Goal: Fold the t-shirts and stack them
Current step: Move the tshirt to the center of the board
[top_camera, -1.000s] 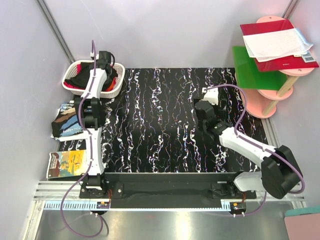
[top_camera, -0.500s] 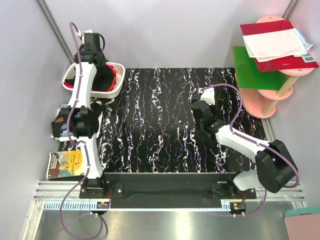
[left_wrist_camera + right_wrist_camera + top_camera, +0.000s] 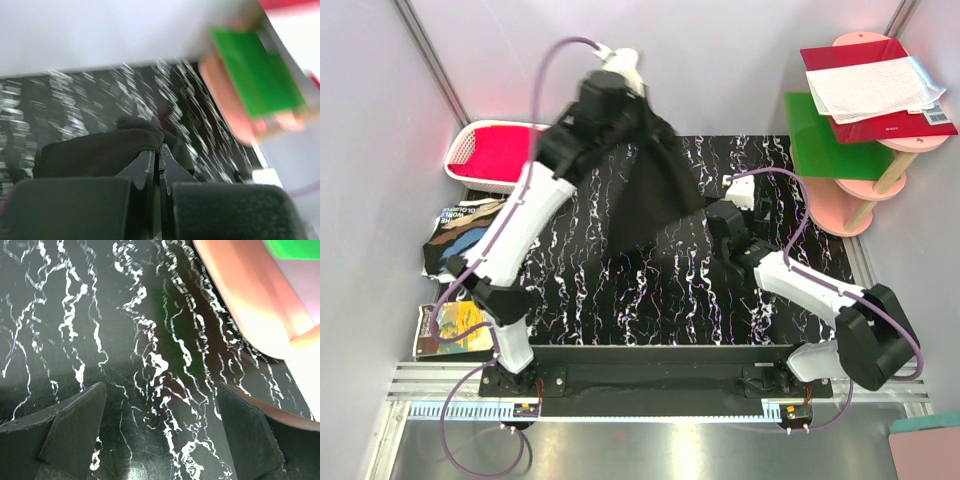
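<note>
T-shirt hangs; left wrist shows end effector clamped.

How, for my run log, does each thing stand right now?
left hand: shut on the black t-shirt, raised.
black t-shirt: hanging unfolded from the left hand, above the table.
right hand: open, empty.
basket: upright, holding a red garment.
dark printed book: lying left of the table.
yellow printed book: lying flat.

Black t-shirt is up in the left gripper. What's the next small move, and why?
Probably lower the left gripper over the mat to lay the black t-shirt down: it hangs bunched from shut jaws above the mat, and the right gripper is open nearby.
</note>
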